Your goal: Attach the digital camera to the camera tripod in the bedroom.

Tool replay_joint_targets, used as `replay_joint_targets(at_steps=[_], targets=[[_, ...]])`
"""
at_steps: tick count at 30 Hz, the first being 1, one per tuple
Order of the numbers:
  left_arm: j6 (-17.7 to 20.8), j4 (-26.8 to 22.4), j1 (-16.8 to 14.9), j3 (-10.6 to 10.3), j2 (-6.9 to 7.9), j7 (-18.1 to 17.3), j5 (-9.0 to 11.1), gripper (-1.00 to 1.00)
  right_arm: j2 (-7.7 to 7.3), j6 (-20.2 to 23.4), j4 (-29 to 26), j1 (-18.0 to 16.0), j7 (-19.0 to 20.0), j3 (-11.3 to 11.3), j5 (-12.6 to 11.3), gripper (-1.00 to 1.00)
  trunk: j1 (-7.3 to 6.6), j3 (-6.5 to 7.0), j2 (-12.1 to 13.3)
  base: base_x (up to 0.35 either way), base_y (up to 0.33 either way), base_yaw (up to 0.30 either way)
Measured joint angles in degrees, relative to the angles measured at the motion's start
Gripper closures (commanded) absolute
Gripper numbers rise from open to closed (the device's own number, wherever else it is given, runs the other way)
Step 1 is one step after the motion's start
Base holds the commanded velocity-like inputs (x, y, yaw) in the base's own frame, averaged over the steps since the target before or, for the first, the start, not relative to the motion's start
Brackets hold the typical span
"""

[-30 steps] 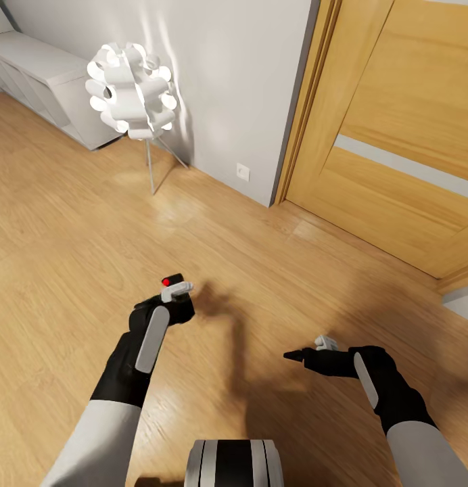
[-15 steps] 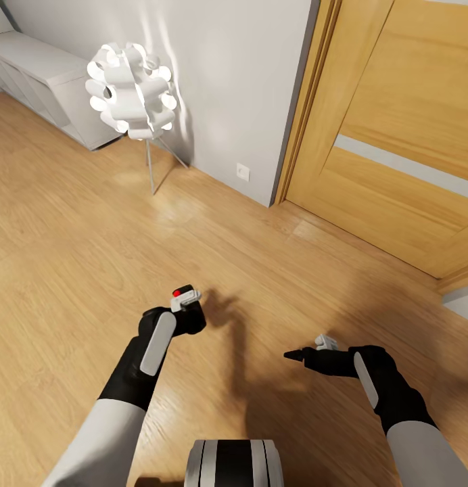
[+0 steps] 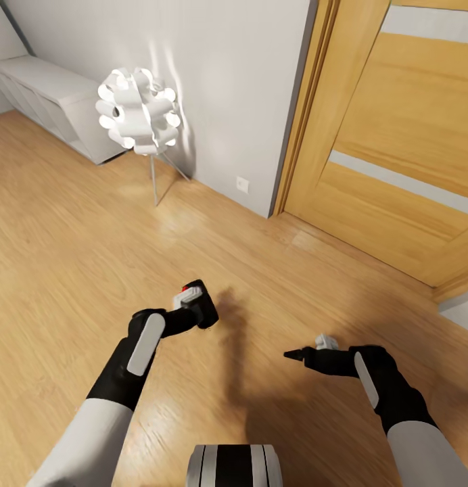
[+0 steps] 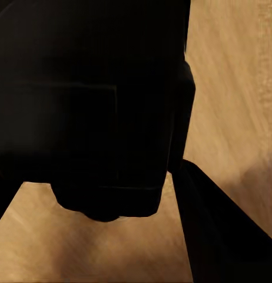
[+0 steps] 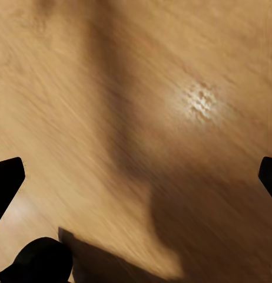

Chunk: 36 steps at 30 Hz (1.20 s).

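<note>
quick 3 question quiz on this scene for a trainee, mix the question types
1. True or false: the left gripper holds the digital camera.
2. What stands beside the wooden door? A) a chair B) a white floor lamp C) a bed
3. Fill in: the right gripper is ____ and holds nothing.

Key: 1 true; 2 B; 3 open, as the right wrist view shows its fingertips wide apart over bare wood floor.

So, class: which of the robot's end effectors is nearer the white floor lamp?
Left. The left end effector, holding the digital camera, sits closer below the white floor lamp; the right end effector hangs farther off toward the door side.
</note>
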Motion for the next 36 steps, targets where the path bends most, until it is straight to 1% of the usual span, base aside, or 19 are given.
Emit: replay_joint_targets(at_steps=[3, 4, 5, 7, 8, 12, 14, 15, 16, 17, 18, 20, 24, 28, 32, 36], targets=[[0.05, 0.52, 0.0, -0.01, 2.88, -7.1, 1.62, 1.0, -0.03, 0.0, 0.03, 0.0, 0.26, -0.01, 0.0, -1.0, -0.08, 0.66, 0.04, 0.0, 0.0, 0.0], [-0.01, 1.2, 0.0, -0.06, 4.77, -11.61, 3.35, 1.0, -0.05, 0.01, 0.04, 0.0, 0.37, -0.02, -0.01, -1.0, -0.1, 0.89, 0.05, 0.0, 0.0, 0.0], [0.05, 2.24, 0.0, 0.01, 6.64, -16.44, 4.53, 1.0, -0.06, 0.0, 0.04, 0.0, 0.44, -0.02, -0.01, -1.0, -0.13, 1.11, 0.07, 0.0, 0.0, 0.0], [0.03, 3.58, 0.01, 0.01, 8.63, -22.05, 5.04, 1.0, -0.06, 0.0, 0.05, 0.0, 0.49, -0.02, -0.01, -1.0, -0.18, 1.55, 0.09, 0.0, 0.0, 0.0], [-0.03, 5.07, 0.0, 0.06, 10.48, -27.82, 5.62, 1.0, -0.07, 0.01, 0.05, 0.0, 0.52, -0.02, -0.01, -1.0, -0.21, 1.77, 0.11, 0.0, 0.0, 0.0], [-0.35, 8.81, 0.01, 0.06, 14.07, -40.79, 5.78, 1.0, -0.07, 0.03, 0.05, 0.0, 0.55, -0.02, -0.01, -1.0, -0.31, 2.66, 0.16, 0.0, 0.0, 0.0], [-0.79, 13.05, 0.01, 0.1, 16.66, -53.58, 5.37, 1.0, -0.07, 0.07, 0.06, 0.0, 0.56, -0.02, -0.01, -1.0, -0.36, 3.1, 0.19, 0.0, 0.0, 0.0], [-0.96, 14.12, 0.01, 0.12, 17.18, -56.58, 5.22, 1.0, -0.07, 0.07, 0.06, 0.0, 0.56, -0.02, 0.0, -1.0, -0.38, 3.32, 0.2, 0.0, 0.0, 0.0], [-1.48, 15.99, 0.01, 0.17, 18.04, -61.63, 5.1, 1.0, -0.07, 0.08, 0.06, 0.0, 0.63, -0.02, -0.01, -1.0, -0.41, 3.54, 0.21, 0.0, 0.0, 0.0], [-1.93, 16.85, 0.01, 0.18, 18.41, -63.88, 4.96, 1.0, -0.07, 0.08, 0.06, 0.0, 0.7, -0.02, -0.01, -1.0, -0.44, 3.77, 0.23, 0.0, 0.0, 0.0], [-2.95, 18.17, 0.01, 0.22, 19.02, -67.19, 4.91, 1.0, -0.07, 0.09, 0.06, 0.0, 0.89, -0.02, -0.01, -1.0, -0.46, 3.99, 0.24, 0.0, 0.0, 0.0], [-4.65, 19.47, 0.01, 0.25, 19.65, -70.3, 4.72, 1.0, -0.07, 0.09, 0.06, 0.0, 1.12, -0.02, -0.01, -1.0, -0.51, 4.43, 0.27, 0.0, 0.0, 0.0], [-6.19, 20.27, 0.01, 0.2, 20.04, -72.52, 4.52, 1.0, -0.07, 0.09, 0.06, 0.0, 1.28, -0.02, 0.01, -1.0, -0.62, 5.32, 0.32, 0.0, 0.0, 0.0], [-6.79, 20.35, 0.02, 0.17, 20.08, -73.17, 4.24, 1.0, -0.22, 0.09, 0.06, 0.0, 1.33, -0.02, 0.06, -1.0, -0.72, 6.2, 0.38, 0.0, 0.0, 0.0], [-6.98, 20.22, 0.02, 0.15, 19.99, -73.32, 3.94, 1.0, -0.94, 0.09, 0.06, 0.0, 1.35, 0.04, 0.02, -1.0, -0.82, 7.09, 0.43, 0.0, 0.0, 0.0], [-7.11, 19.87, 0.02, 0.08, 19.79, -73.38, 2.44, 1.0, -1.37, 0.09, 0.06, 0.0, 1.36, 0.06, 0.0, -1.0, -0.93, 7.98, 0.48, 0.0, 0.0, 0.0]])
